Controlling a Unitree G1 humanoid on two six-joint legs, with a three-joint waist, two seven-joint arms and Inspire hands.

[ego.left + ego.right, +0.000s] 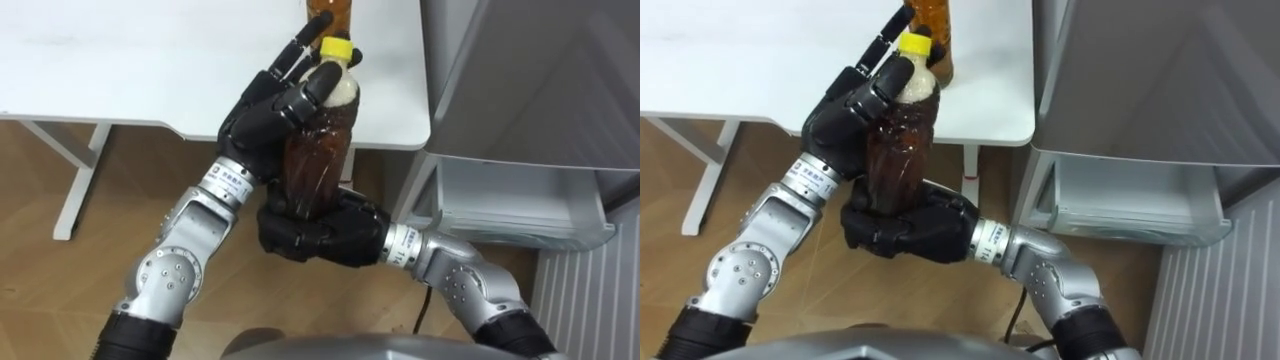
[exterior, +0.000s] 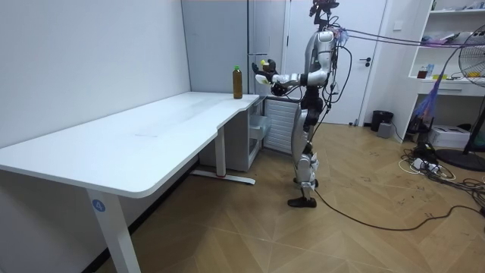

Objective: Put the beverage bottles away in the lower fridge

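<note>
The bottle (image 1: pixel 318 150) is clasped at its base by the right hand (image 1: pixel 312 236), near its cap by the left hand (image 1: pixel 262 112).

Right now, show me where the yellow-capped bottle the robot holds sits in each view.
Left eye view: bottle at centre, between left hand and right hand.
Right eye view: left of centre.
Room view: upper middle, before the robot's chest.
Landmark: the second bottle standing on the white table.
</note>
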